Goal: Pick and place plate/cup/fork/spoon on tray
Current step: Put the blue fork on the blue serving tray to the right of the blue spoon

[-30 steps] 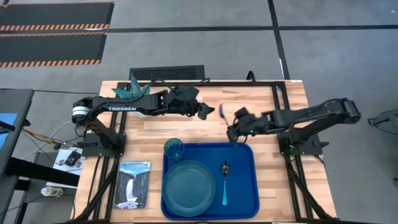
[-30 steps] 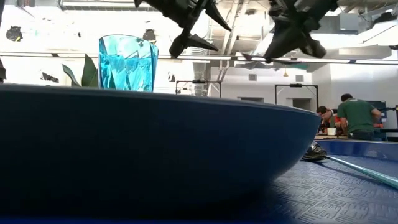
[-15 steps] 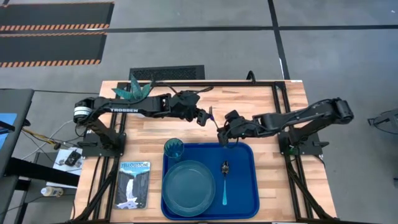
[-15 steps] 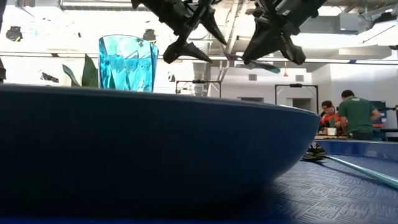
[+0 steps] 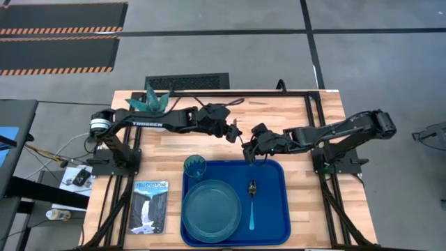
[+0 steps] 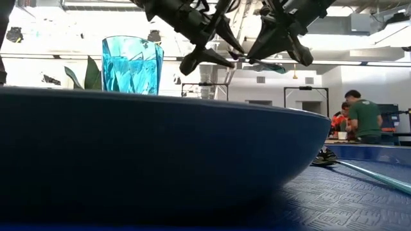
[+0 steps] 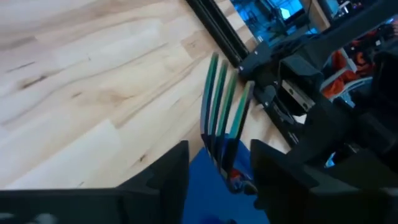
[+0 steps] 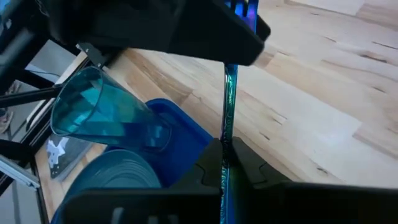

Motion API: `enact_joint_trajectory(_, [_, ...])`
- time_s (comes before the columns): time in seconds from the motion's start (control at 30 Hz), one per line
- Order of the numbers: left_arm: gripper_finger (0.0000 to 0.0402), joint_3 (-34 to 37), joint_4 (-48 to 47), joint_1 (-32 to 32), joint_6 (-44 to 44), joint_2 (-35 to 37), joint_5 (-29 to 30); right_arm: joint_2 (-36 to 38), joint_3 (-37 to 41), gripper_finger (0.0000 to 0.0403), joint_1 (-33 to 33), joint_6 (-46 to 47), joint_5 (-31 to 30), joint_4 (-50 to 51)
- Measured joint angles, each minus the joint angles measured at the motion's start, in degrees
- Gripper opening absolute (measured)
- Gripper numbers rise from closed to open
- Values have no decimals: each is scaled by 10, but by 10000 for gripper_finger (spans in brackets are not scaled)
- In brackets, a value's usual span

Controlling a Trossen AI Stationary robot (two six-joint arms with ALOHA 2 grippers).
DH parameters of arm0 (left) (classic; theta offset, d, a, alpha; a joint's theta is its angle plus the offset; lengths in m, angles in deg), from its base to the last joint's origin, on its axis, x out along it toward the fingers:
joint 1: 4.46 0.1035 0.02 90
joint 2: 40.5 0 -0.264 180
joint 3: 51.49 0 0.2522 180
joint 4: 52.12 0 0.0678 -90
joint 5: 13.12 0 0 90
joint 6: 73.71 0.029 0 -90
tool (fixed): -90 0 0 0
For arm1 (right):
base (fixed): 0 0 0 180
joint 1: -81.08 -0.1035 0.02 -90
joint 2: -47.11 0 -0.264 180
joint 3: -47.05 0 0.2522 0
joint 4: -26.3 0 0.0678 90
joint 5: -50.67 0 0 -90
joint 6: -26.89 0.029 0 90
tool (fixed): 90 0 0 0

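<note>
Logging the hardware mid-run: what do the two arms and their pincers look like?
Both arms are dark, near-black, jointed and slender. The left arm bears white TROSSEN lettering along its link and a silvery ring at its shoulder joint; the right arm shows no marking here. Black cables loop beside the left pincer. The right pincer has blunt, dark fingers.

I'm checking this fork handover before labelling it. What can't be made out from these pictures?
- High view: the fork is too small between the left claw and right claw to see who grips it.
- Low view: the plate hides the tray floor and most of the spoon.
- Right wrist view: the left arm covers the fork's far end.
- Left wrist view: the handle is blurred.
</note>
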Motion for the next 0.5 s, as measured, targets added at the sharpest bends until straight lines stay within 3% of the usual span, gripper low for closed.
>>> enact_joint_trajectory(0.27, [23, 0, 37, -2, -4, -6, 8, 0, 0, 20, 0, -2, -1, 3])
enact_joint_trajectory(0.5, [4, 0, 52, -2, -5, -6, 6, 0, 0, 21, 0, -6, 0, 4])
